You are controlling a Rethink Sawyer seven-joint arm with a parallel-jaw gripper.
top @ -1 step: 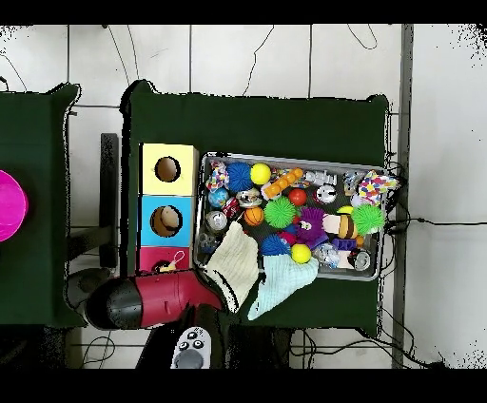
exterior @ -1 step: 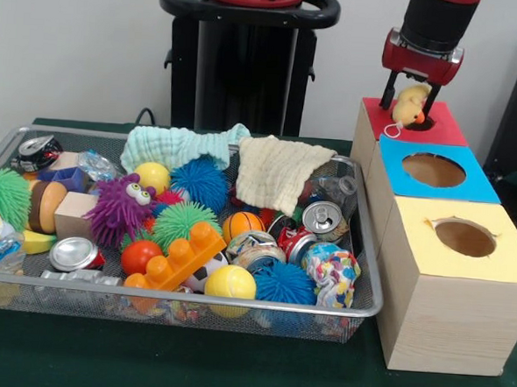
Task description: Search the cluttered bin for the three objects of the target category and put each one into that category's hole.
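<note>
The gripper (exterior @ -1 step: 410, 105) clamps a yellow duck (exterior @ -1 step: 410, 104) directly over the red box's (exterior @ -1 step: 438, 127) hole (exterior @ -1 step: 418, 123). The blue box (exterior @ -1 step: 443, 183) and yellow box (exterior @ -1 step: 491, 260) sit at five o'clock from it, and the cluttered bin (exterior @ -1 step: 369, 279) lies at eight o'clock.

Dark green cloth (exterior @ -1 step: 230, 376) covers the table; a magenta round object (top @ -1 step: 9, 204) lies on a separate green surface, and a grey handheld controller (top @ -1 step: 192, 348) beside the table's edge.
</note>
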